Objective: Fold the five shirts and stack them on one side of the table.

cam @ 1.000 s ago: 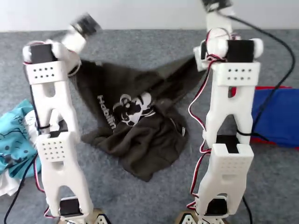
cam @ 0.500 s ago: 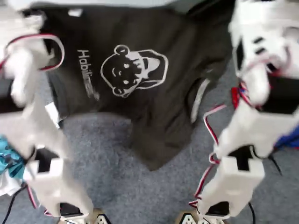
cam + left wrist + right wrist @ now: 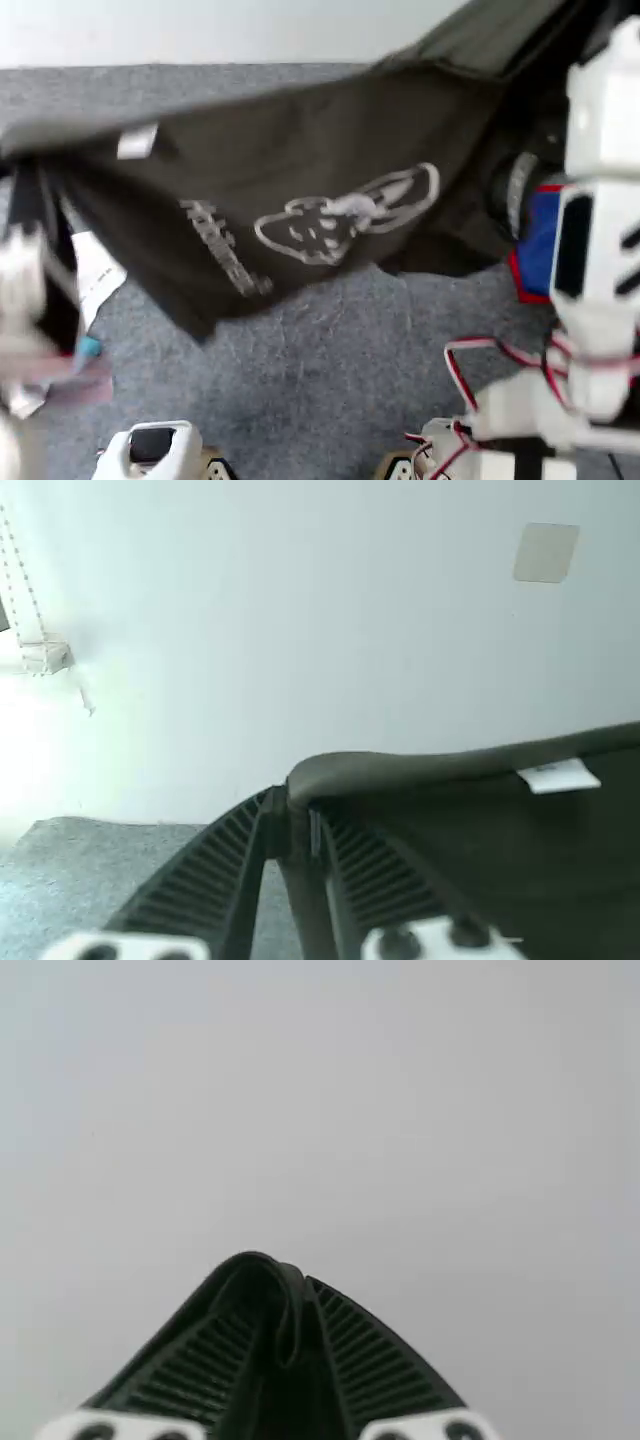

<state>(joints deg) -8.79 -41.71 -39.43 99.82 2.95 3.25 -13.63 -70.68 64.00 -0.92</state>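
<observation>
The left wrist view shows the left hand point(image 3: 296, 805) pressed together on the hem of the dark shirt point(image 3: 480, 850). The hem runs off to the right of that frame, past a small white label point(image 3: 557, 776). Behind stands a pale wall point(image 3: 300, 610) with a square plate point(image 3: 546, 552) in the upper right.

The right wrist view shows the right hand point(image 3: 285, 1288) pinching a fold of the same dark cloth against a bare wall.

The high view does not show the right hand's pinch. It shows most of the dark shirt point(image 3: 300, 160), held off the grey worktop point(image 3: 330, 380) and stretched across the upper half of the frame. The shirt slopes from the upper right down to the left. Its white print point(image 3: 345, 215) of a round-eared figure with lettering looks flattened and slanted, and the label point(image 3: 137, 142) sits in the upper left. A white arm point(image 3: 600, 230) stands at the right edge, with blue and red cloth point(image 3: 535, 250) behind it on the worktop.

A second ago the shirt lay crumpled on the worktop between the arms. Half a second ago it hung with the print facing the camera squarely. Now it is drawn wider and tilted.
</observation>
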